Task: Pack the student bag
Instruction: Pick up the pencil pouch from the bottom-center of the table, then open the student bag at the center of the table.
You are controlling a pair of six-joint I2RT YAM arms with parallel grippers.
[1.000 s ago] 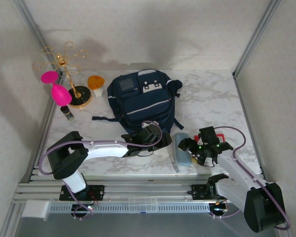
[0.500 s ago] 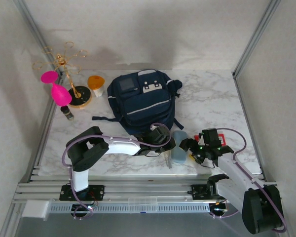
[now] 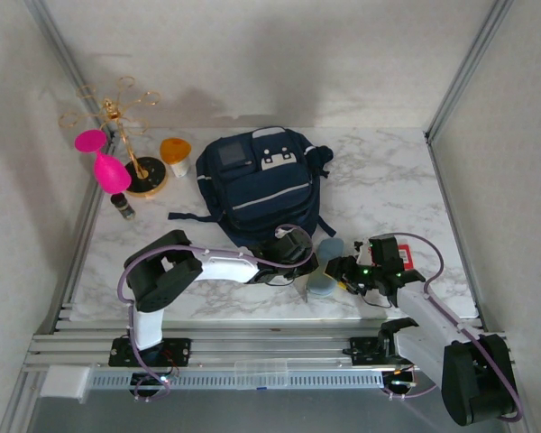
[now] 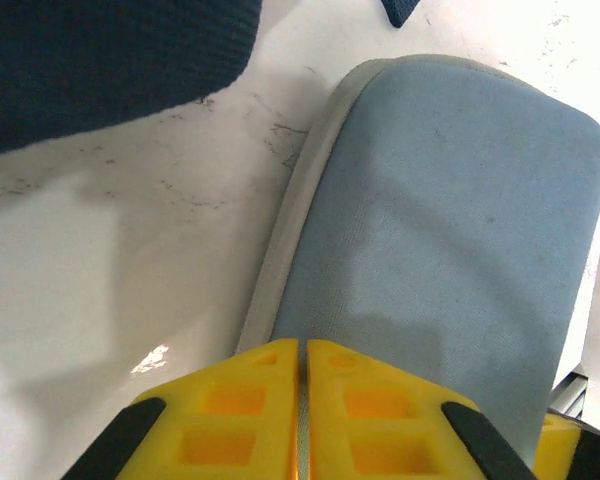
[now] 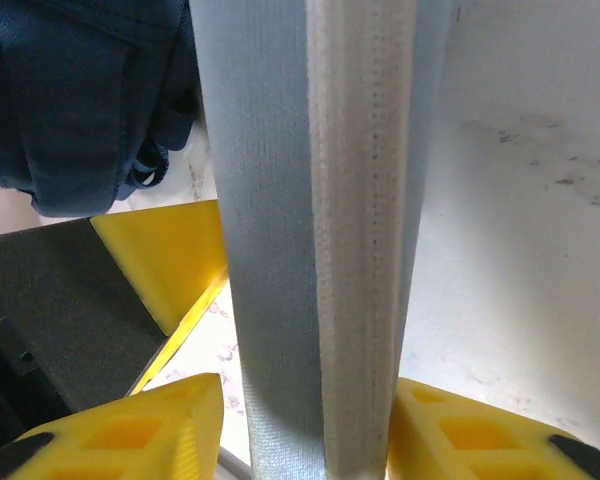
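tbh the pouch [image 3: 323,273] is edge-up between the right hand's still-closing fingers but only nipped at its seam by the pressed-together left hand [image 4: 303,345], so it could be twisted loose short of the bag [image 3: 257,180] lying just behind on the counter [image 3: 388,180].

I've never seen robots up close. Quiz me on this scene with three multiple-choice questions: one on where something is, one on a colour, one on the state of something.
1. Where is the light-blue pouch relative to the student bag?
A. on top of it
B. just off its near end
C. behind it, by the wall

2. What colour is the glass by the gold stand?
A. pink
B. green
C. clear

3. How do the fingers of the left gripper stand?
A. wide apart
B. pressed together
C. one missing

Answers: B, as the top view shows the pouch just past the bag's near end. A, as the bowl and foot are bright pink. B, as the left wrist view shows the yellow fingers almost touching.
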